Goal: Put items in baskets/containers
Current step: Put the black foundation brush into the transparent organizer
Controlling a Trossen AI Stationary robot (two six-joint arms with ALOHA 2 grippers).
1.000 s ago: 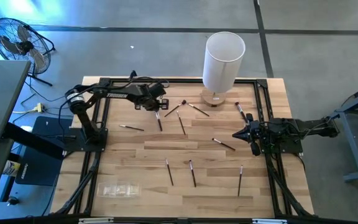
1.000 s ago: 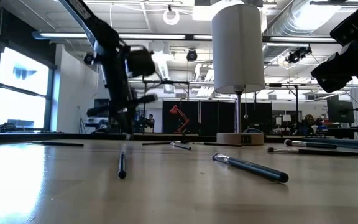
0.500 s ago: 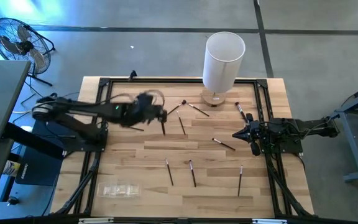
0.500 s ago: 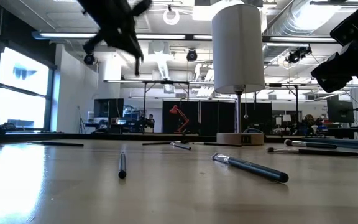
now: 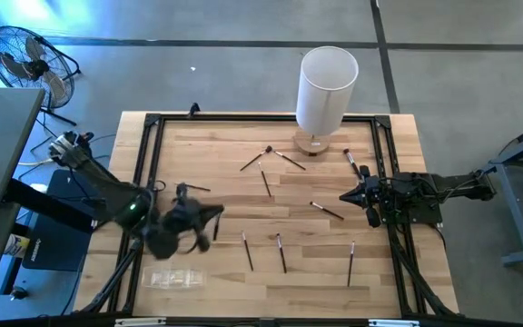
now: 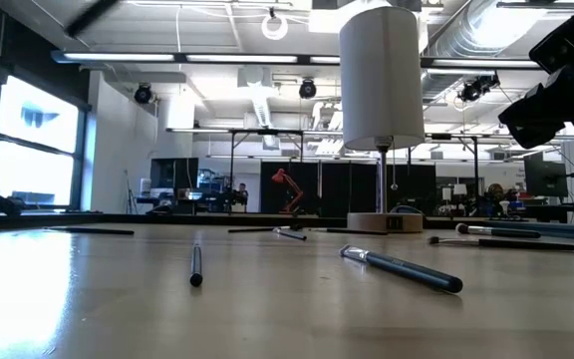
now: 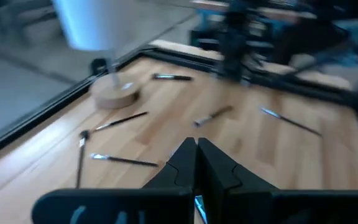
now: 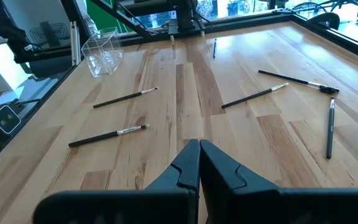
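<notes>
Several thin dark brushes lie flat on the wooden table, among them one (image 5: 265, 182) at mid-table and one (image 5: 246, 250) nearer the front. The clear plastic container (image 5: 172, 278) rests on the table at the near left and also shows as the clear box (image 8: 102, 51) in the right wrist view. My left gripper (image 5: 216, 213) hovers just beyond the container, shut on one brush (image 5: 214, 231). My right gripper (image 5: 345, 195) waits shut at the table's right side, holding nothing. My left gripper pinches one brush between its two shut fingers (image 7: 185, 163). In the high view the brush's free length (image 5: 214, 232) sticks out from the fingertips toward the table's near edge, clear of the wood. Motion blur hides which part of the brush is pinched.
A tall white cylinder on a round wooden base (image 5: 320, 91) stands at the far middle. A black frame (image 5: 152, 123) runs around the table's edges. Bare wood lies between the container and the near brushes.
My left gripper has taken a brush up off the far middle of the table. It has risen and swung toward the near left, to a spot just beyond the clear container, rolling as it went. The brush is lifted clear. The other brushes lie as before.
</notes>
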